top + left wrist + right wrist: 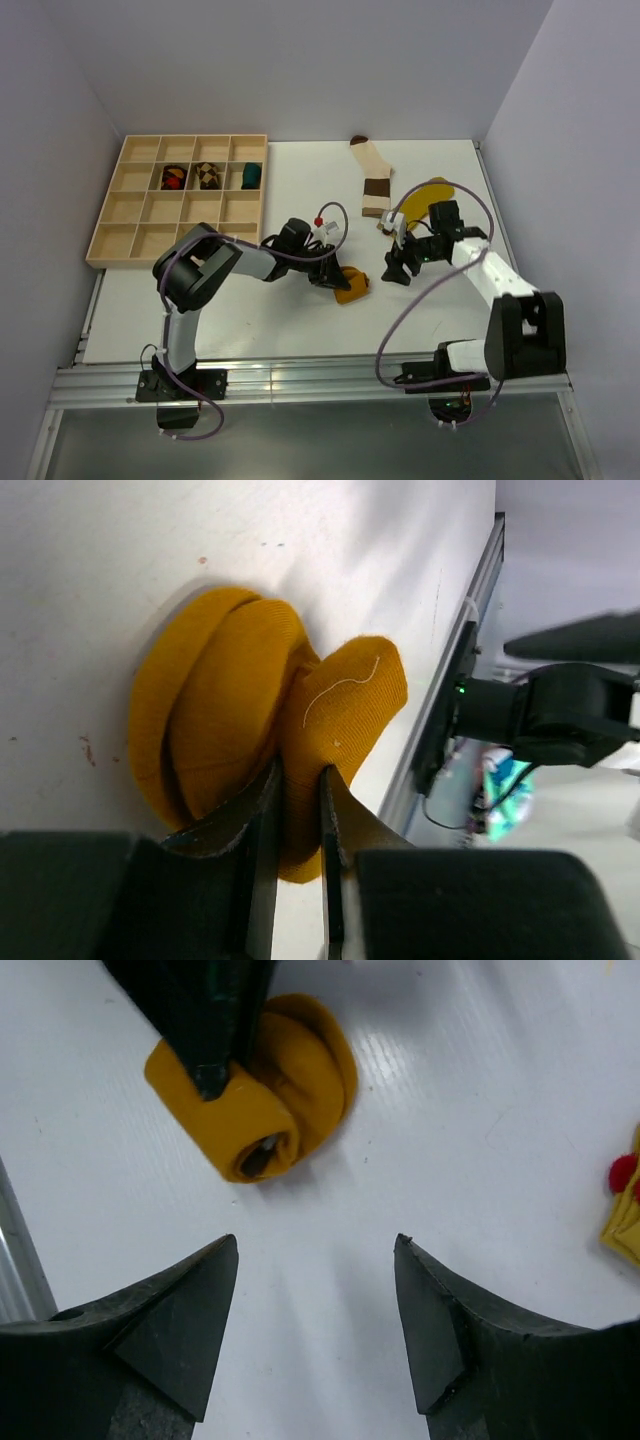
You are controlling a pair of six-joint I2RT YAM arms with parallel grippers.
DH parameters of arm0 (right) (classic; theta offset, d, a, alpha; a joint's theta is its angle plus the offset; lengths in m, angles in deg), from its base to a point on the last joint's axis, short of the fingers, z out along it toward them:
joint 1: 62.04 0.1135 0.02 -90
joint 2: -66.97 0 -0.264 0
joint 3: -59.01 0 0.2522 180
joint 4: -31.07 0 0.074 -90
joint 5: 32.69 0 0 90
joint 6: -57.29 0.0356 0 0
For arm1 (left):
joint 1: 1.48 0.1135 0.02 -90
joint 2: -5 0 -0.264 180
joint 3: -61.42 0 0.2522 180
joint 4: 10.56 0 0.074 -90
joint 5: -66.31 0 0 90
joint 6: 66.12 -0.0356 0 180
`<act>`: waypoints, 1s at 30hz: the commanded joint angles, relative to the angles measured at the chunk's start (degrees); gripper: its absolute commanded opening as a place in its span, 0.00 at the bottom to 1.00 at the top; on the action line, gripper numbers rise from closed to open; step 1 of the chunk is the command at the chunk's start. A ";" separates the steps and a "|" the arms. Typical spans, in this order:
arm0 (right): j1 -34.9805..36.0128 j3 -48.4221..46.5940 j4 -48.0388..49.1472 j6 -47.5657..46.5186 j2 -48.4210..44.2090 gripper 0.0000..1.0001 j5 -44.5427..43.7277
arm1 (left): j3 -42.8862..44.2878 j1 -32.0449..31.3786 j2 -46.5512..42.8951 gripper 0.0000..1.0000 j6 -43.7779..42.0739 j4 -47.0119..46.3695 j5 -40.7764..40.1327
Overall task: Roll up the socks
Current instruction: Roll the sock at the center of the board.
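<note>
The mustard-orange sock (352,285) lies rolled into a bundle on the white table, mid front. My left gripper (335,279) is shut on it; in the left wrist view the fingers pinch a fold of the roll (300,780). The roll also shows in the right wrist view (260,1090). My right gripper (395,268) is open and empty just right of the roll, jaws wide apart (316,1245). The cream sock with brown bands (372,178) lies flat at the back. The bright yellow sock (425,195) lies partly under the right arm; its edge with a red mark shows in the right wrist view (625,1210).
A wooden compartment tray (140,215) stands at the back left; it holds a red-and-dark bundle (174,177), a brown-checkered bundle (208,176) and a teal bundle (250,175). The table's front edge rail (300,380) runs below the arms.
</note>
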 commanded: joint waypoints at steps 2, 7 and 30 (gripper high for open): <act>5.14 7.92 13.06 -3.60 -10.04 0.73 -5.63 | 4.17 0.31 4.64 0.00 1.93 21.35 1.01; 15.43 17.33 22.09 -4.66 -18.75 0.75 -15.46 | 12.07 0.75 7.36 0.00 -1.32 37.09 0.74; 37.25 24.99 37.94 -8.71 -13.14 0.73 -29.37 | 21.32 2.95 12.46 0.00 -9.24 48.62 3.64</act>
